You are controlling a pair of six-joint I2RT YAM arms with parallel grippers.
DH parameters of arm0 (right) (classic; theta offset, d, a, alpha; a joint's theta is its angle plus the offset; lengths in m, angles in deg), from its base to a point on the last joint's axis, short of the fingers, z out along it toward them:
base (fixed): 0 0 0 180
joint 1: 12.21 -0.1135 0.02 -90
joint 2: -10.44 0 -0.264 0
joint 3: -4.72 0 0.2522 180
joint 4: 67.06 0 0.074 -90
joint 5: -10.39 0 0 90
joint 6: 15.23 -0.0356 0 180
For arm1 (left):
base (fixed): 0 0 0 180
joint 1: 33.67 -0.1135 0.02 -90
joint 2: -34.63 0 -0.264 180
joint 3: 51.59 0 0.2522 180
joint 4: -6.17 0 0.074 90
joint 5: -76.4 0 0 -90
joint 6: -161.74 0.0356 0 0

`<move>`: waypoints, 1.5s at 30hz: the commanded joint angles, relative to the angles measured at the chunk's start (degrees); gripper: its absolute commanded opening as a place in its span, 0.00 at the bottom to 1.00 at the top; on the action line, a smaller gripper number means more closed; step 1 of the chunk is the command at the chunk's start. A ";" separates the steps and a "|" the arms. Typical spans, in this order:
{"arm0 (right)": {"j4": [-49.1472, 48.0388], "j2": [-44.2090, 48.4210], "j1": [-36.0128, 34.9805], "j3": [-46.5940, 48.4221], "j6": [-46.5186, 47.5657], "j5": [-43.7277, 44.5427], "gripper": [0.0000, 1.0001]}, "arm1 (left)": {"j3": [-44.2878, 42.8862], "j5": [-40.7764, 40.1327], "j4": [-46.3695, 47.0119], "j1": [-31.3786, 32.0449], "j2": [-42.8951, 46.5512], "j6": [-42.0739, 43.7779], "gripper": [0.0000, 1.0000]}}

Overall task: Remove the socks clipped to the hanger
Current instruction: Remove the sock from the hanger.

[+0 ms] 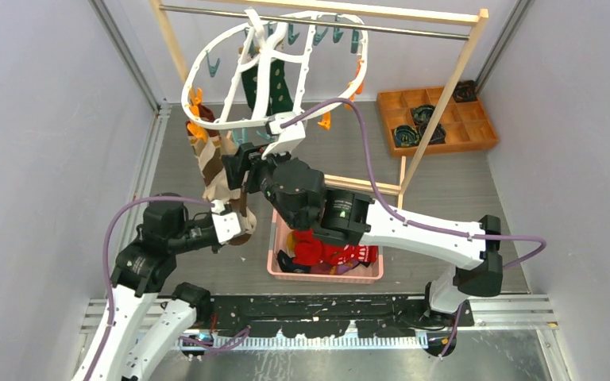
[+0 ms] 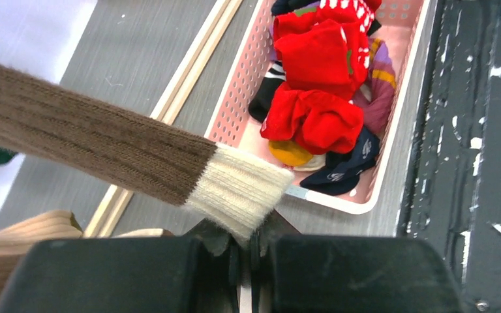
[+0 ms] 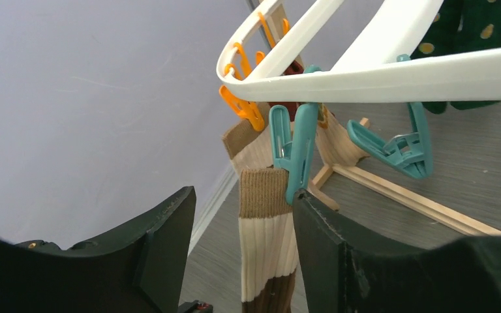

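The white oval hanger hangs from the rail, with teal and orange clips. A brown and cream striped sock dangles from its near left side, held at the top by a teal clip. My left gripper is shut on this sock's cream lower end. My right gripper is open, with the sock's upper part between its fingers and the right finger against the clip's lower tip. A dark green dotted sock hangs further back. Another beige sock hangs from an orange clip.
A pink basket holding red, navy and striped socks sits between the arms, its perforated wall just beyond the left gripper. The wooden rack stands behind. A wooden compartment tray lies at the back right.
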 commanded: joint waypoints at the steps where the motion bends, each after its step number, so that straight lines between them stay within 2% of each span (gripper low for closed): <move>1: 5.30 -1.26 0.26 6.58 0.38 3.20 0.63 | -0.87 -3.89 4.24 4.14 -1.76 6.64 0.00; 10: 10.58 -4.15 3.99 10.25 -1.65 4.19 0.65 | 0.23 -27.24 7.87 27.01 -4.28 13.11 0.00; 15: 10.95 -4.30 5.28 9.73 0.19 3.07 0.65 | 0.21 -30.39 9.00 29.74 -6.12 15.86 0.00; 19: 11.36 -4.62 6.07 10.60 2.16 1.79 0.65 | 1.31 -35.98 11.21 35.14 -7.24 19.83 0.00; 26: 11.94 -6.24 6.12 12.03 4.24 2.45 0.65 | 2.09 -40.00 15.64 38.52 -10.39 21.50 0.00; 32: 10.77 -7.56 6.20 12.89 5.88 2.82 0.61 | 2.53 -40.73 16.62 39.10 -10.75 21.84 0.00; 36: 9.16 -8.01 6.33 13.17 7.41 4.09 0.54 | 2.87 -40.90 16.49 39.25 -10.49 21.64 0.00; 45: 1.68 -4.29 6.95 6.98 7.41 2.57 0.26 | 3.96 -40.14 14.97 39.94 -10.31 20.26 0.00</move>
